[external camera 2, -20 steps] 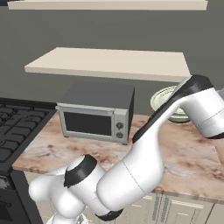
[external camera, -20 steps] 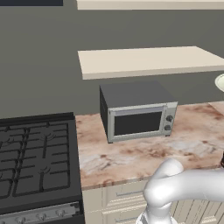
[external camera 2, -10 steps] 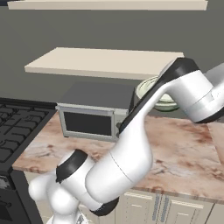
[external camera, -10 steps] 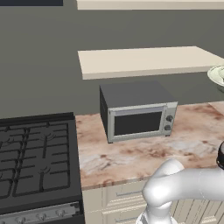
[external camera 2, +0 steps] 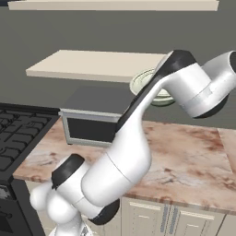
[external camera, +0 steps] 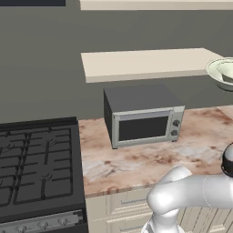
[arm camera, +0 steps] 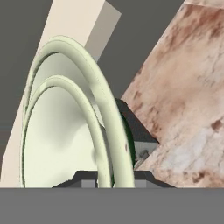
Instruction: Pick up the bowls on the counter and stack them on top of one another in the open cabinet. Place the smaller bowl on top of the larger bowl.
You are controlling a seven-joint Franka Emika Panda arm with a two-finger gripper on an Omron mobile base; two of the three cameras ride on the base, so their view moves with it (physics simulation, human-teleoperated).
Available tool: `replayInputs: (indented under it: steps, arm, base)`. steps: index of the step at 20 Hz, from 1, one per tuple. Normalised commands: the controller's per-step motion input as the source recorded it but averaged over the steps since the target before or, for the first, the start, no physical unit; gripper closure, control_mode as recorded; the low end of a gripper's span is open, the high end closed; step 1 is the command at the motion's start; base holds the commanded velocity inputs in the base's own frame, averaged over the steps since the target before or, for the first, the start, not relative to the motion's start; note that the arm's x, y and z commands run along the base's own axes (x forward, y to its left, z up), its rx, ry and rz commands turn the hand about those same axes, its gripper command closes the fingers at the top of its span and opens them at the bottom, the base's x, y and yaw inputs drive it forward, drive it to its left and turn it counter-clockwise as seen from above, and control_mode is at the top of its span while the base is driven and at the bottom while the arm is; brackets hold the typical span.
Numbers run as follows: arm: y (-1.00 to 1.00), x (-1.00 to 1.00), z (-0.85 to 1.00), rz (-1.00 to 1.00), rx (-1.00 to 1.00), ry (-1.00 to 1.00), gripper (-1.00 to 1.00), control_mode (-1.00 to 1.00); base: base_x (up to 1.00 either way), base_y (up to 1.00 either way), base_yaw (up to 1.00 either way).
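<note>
The larger bowl (arm camera: 83,57) is up in the air, seen edge-on and steeply tilted in the hand view, with the smaller bowl (arm camera: 57,131) nested inside it. My gripper (arm camera: 113,177) is shut across their rims at the near edge. In the left base view the larger bowl (external camera: 216,75) hangs at the right end of the open cabinet's lower shelf (external camera: 145,63), the smaller bowl (external camera: 228,68) inside it. From the right base view the larger bowl (external camera 2: 144,82) shows just behind my forearm, beside the shelf (external camera 2: 92,64) end, above the counter (external camera 2: 184,161).
A grey microwave (external camera: 143,118) stands on the counter (external camera: 136,164) under the shelf. A black stove (external camera: 36,159) lies to the left. A second shelf board (external camera: 154,4) runs higher up. My own arm (external camera 2: 138,138) sweeps across the right base view.
The bowls have risen and moved left with the gripper, from over the counter toward the right end of the lower shelf. The arm has swung left with them.
</note>
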Motion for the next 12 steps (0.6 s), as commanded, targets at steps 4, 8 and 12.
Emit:
replayInputs:
  steps: [4,8,12]
  arm:
    - [0.35,0.29,0.16,0.05,0.00,-0.06,1.00,-1.00]
    - [0.29,0.31,0.24,0.05,0.00,-0.03,1.00,-1.00]
    - [0.25,0.35,0.27,0.05,0.00,0.00,1.00,-1.00]
  base:
    - [0.00,0.00,0.00]
    - [0.00,0.00,0.00]
    - [0.00,0.00,0.00]
